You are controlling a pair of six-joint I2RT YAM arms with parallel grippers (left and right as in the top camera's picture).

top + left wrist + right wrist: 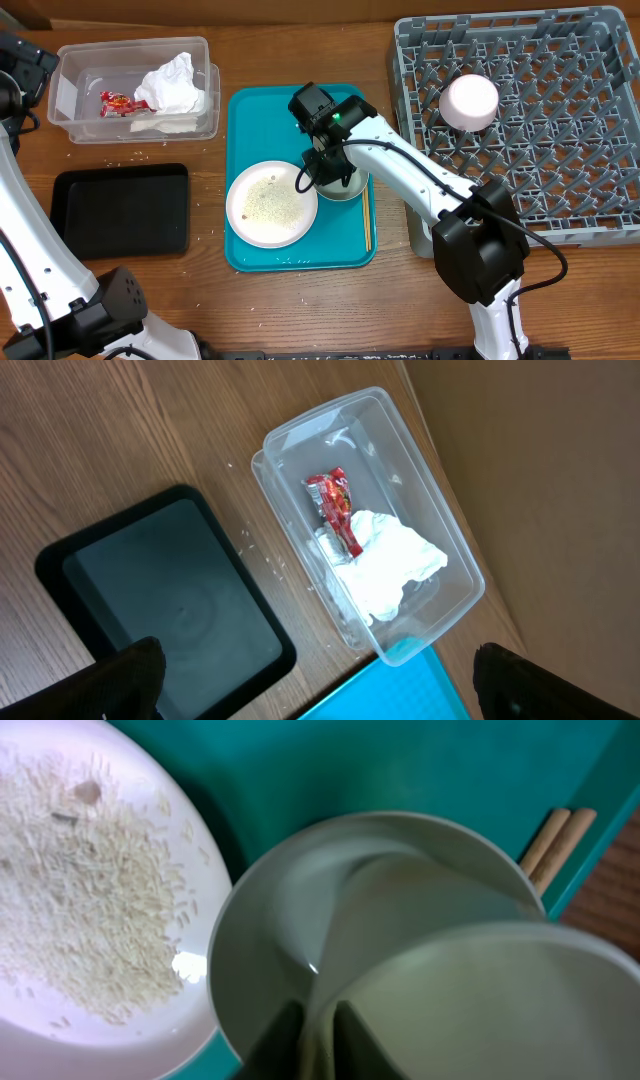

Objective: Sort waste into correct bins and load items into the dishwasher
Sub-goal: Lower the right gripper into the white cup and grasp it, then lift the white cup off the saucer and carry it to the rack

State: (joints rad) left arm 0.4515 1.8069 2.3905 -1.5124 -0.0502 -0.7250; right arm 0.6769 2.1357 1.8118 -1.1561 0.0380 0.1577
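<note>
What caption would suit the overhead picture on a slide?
Right tool at a bowl on the teal tray, beside a plate of rice; napkins and wrapper in the clear tub.

Right gripper (322, 172): fingertips masked by its own body overhead; only a dark blur at the wrist view's bottom edge, so the grip is unreadable.
Grey-green bowl (350, 188): largely under the right arm (420, 185).
Pale foreground shape (470, 1000): blurred, cut by two edges, unidentifiable.
Chopsticks (556, 835): only the ends show at the wrist.
Left gripper (325, 682): just dark fingertips (125, 680), cropped at the bottom.
Black tray (170, 595): near corner cropped.
Dish rack (520, 120): runs off the right edge; one corner behind the right arm.
</note>
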